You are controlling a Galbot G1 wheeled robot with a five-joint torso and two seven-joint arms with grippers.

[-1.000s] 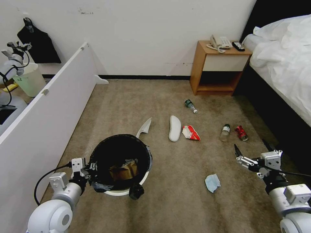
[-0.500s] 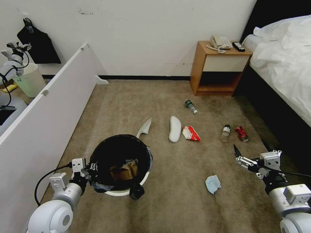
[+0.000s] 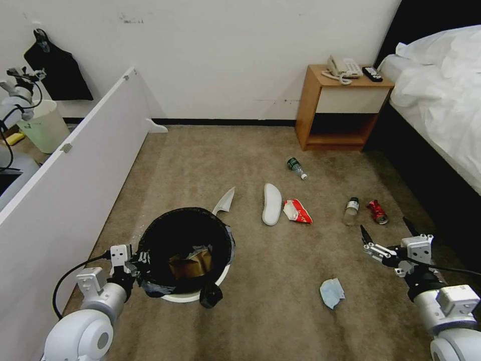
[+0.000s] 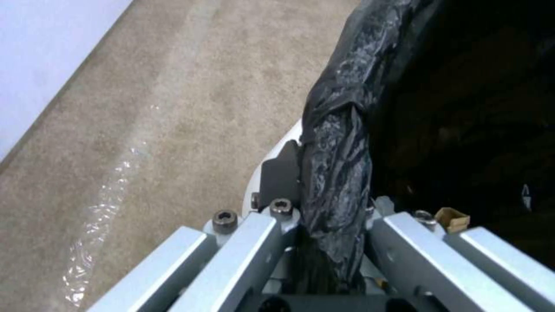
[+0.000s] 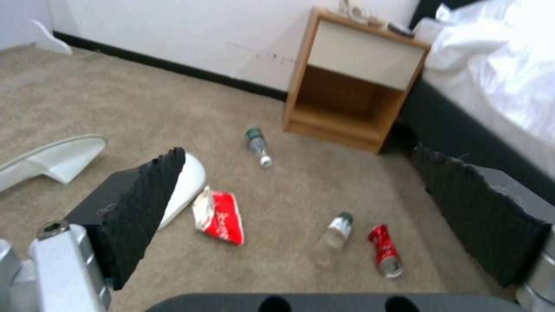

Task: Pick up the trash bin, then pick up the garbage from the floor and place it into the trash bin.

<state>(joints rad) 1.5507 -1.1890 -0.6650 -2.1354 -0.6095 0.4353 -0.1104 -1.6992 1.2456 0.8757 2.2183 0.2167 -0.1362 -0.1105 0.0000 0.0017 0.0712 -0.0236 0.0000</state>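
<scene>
While the floor (image 3: 210, 155) carries most of the garbage, the trash bin (image 3: 186, 250) hangs at the robot's left, left gripper (image 3: 134, 261) pinching its bag-wrapped rim so the mouth faces up. Inside: 1 cardboard scrap (image 3: 193, 264). Right gripper (image 3: 388, 236), jaws spread wide, hovers low near the litter, apparently ready to pick. Loose items: 2 slippers (image 3: 271, 203), red-white wrapper (image 3: 297, 211), light-blue wad (image 3: 331, 293), 2 bottles (image 3: 350, 210), red can (image 3: 376, 211).

Head overhead; wrists low, perhaps closer.
</scene>
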